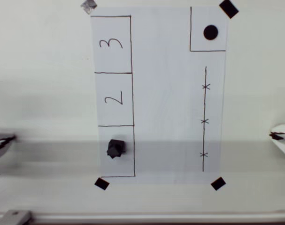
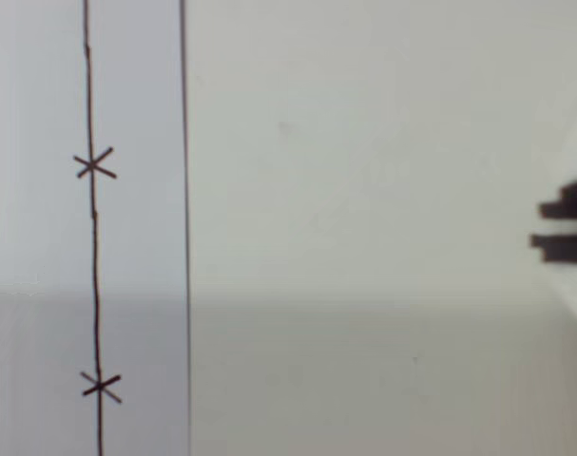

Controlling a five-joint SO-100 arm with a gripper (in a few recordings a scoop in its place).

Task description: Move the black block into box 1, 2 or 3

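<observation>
The black block (image 1: 116, 148) is sitting in the lowest of the three drawn boxes (image 1: 117, 151) in the overhead view, below the boxes marked 2 (image 1: 113, 99) and 3 (image 1: 111, 44); its own number is lying hidden under the block. The block is resting inside the outline, nearer the right line. The gripper (image 1: 282, 136) is showing at the right edge of the overhead view, well apart from the block, beyond the crossed line (image 1: 204, 119). Its jaws are closed. The paper (image 1: 165, 93) is lying flat, taped by black squares (image 1: 218, 183).

White, dark-tipped pincer (image 1: 279, 136) just poking in at the overhead view's right edge; two dark fingertips (image 2: 566, 249) close together at wrist view's right edge
</observation>
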